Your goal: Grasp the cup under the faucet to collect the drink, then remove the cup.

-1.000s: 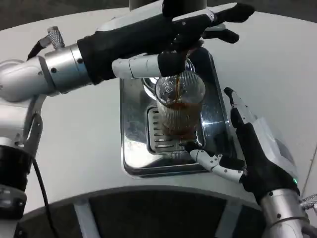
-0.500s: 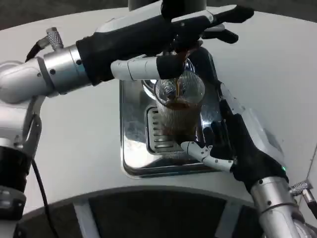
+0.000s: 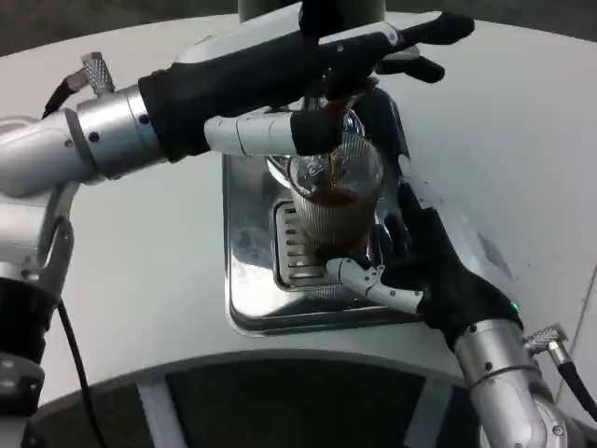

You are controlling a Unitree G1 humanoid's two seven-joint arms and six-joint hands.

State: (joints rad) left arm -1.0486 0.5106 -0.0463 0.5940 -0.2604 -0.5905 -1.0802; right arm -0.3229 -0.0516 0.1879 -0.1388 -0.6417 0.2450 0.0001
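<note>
Filling step: left hand [image 3: 308, 56] pressed the faucet, grip unclear; drink streamed into the cup [image 3: 334, 201]. Right hand [image 3: 438, 261], fingers apart, flanked it. Next we needed a firm grasp.

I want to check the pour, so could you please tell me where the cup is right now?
In the head view the cup stands mid-frame on the slotted grate of the metal drip tray, under the dark stream, just below the left robot hand and close beside the right robot hand.
</note>
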